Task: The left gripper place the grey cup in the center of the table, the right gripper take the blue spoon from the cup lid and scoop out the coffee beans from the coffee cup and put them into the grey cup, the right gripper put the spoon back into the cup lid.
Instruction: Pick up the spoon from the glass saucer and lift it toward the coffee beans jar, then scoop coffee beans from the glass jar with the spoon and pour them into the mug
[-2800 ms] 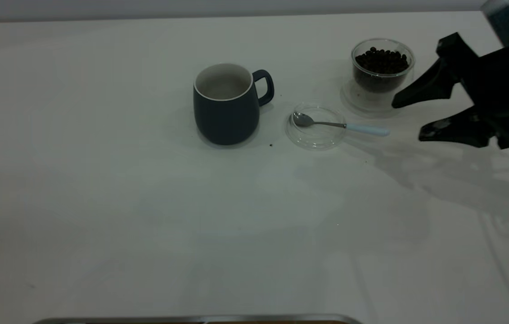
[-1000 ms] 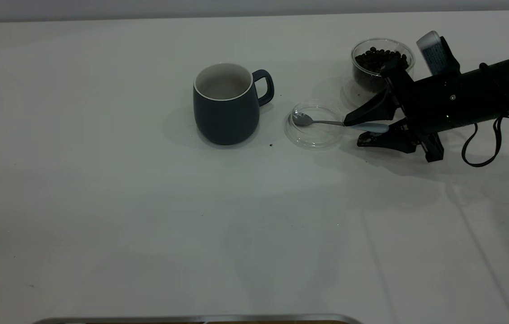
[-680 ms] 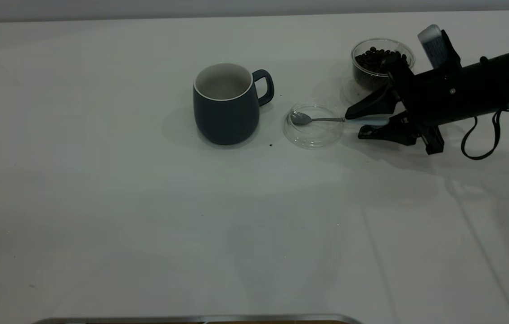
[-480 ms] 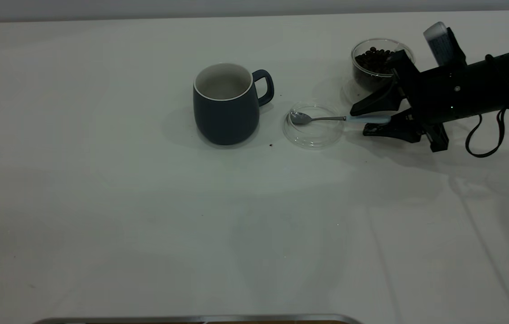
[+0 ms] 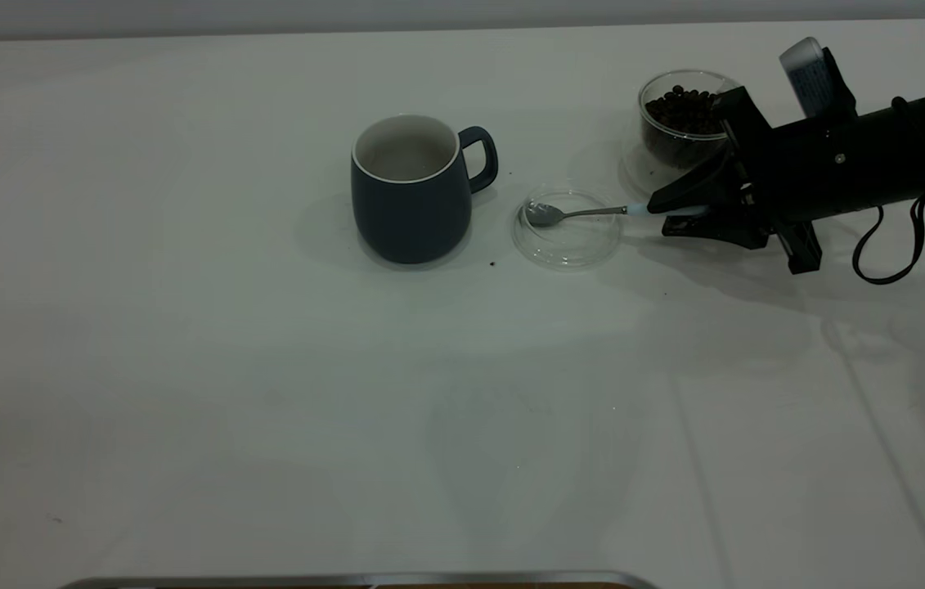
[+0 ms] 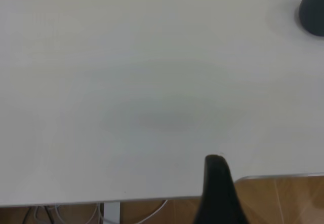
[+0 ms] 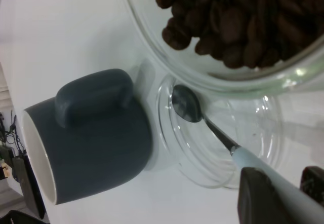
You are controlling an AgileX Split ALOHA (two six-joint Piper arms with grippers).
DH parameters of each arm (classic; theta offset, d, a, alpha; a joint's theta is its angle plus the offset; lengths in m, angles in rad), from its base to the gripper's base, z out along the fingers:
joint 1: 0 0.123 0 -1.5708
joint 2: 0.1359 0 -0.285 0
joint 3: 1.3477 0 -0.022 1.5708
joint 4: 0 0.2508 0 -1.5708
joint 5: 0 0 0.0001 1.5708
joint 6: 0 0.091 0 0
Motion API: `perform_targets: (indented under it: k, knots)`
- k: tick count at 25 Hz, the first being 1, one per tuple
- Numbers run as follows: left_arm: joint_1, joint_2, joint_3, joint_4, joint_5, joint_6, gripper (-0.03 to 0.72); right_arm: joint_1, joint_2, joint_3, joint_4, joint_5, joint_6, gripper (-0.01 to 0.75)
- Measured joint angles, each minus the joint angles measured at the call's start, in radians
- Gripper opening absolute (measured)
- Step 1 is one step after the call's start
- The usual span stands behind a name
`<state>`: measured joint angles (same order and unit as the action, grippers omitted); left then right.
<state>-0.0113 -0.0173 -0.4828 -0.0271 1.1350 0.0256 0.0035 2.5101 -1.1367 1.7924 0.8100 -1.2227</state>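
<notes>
The grey cup stands upright near the table's middle, handle to the right; it also shows in the right wrist view and the left wrist view. The clear cup lid lies right of it. The blue spoon has its bowl in the lid. My right gripper is closing on the spoon's pale blue handle. The coffee cup with coffee beans stands just behind the gripper. My left gripper hangs over the table's near edge.
A few dark specks lie on the table, one in front of the grey cup. The right arm's black cable loops down beside the arm. A metal strip runs along the table's near edge.
My right gripper came in from the right, straddled the spoon handle and began closing on it. The handle end rose a little, and the lid slid slightly left.
</notes>
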Motion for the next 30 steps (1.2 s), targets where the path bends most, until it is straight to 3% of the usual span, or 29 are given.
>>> perform_targets:
  k: [8, 24, 30]
  knots:
    - [0.0, 0.0, 0.0, 0.0, 0.0, 0.0, 0.592, -0.007, -0.033, -0.001, -0.017, 0.036, -0.039, 0.111]
    - [0.0, 0.0, 0.0, 0.0, 0.0, 0.0, 0.592, -0.033, -0.217, 0.004, -0.318, 0.042, 0.008, 0.107]
    - [0.0, 0.0, 0.0, 0.0, 0.0, 0.0, 0.592, -0.049, -0.354, 0.006, -0.328, 0.032, 0.018, 0.107]
